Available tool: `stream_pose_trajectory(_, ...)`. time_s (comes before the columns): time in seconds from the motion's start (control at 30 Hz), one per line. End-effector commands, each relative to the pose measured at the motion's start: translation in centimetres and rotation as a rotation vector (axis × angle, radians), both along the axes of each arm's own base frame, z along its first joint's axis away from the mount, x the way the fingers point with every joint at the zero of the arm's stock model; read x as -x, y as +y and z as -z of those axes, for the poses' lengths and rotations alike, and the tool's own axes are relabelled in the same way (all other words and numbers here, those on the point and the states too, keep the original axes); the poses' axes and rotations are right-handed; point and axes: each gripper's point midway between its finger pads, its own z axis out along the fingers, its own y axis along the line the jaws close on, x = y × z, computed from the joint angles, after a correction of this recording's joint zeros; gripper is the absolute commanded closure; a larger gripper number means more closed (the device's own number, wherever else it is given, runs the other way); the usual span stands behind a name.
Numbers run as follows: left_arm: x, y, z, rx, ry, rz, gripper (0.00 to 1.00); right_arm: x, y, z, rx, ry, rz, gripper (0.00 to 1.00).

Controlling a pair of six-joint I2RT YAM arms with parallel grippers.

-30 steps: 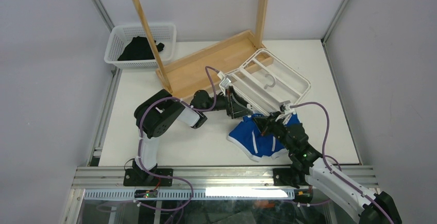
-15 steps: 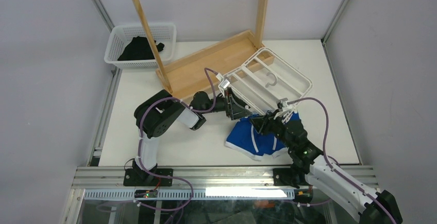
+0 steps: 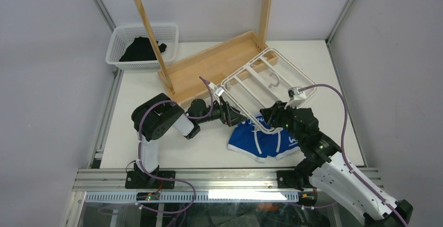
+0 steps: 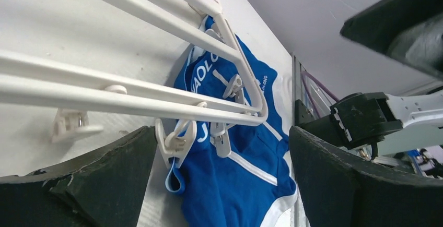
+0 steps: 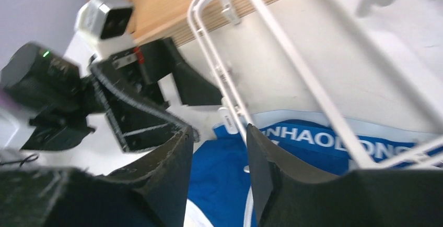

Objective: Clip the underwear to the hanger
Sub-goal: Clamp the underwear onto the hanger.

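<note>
At the hanger's (image 3: 300,78) near rail, the underwear (image 3: 261,142) lies flat, waistband tucked beneath and at a slant to it, the left gripper (image 3: 236,116) gaping empty beside a dangling clip (image 4: 175,141) while the right gripper (image 3: 268,116), jaws parted, apparently straddles that rail.

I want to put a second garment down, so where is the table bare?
Bare table shows at the far right, between the hanger and the table's right edge, and at the left, between the basket and the left arm. The middle is crowded: hanger, underwear and both arms meet there.
</note>
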Motion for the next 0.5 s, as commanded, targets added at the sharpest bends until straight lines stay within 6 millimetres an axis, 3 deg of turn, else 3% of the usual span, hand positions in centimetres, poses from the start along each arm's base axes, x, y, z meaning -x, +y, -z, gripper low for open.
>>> stream_pose_trajectory(0.0,-1.1,1.4,-3.3,0.033,-0.125,-0.092,0.01,-2.0,-3.6,-2.2,0.121,-0.004,0.203,0.55)
stream_pose_trajectory(0.23,-2.6,3.9,-2.0,-0.081,-0.057,-0.268,0.01,-5.2,-6.6,-1.8,0.370,0.097,0.334,0.52)
stream_pose_trajectory(0.47,-3.7,7.3,-1.2,-0.201,0.023,-0.455,0.01,-10.6,-7.6,-1.8,0.331,0.136,0.307,0.48)
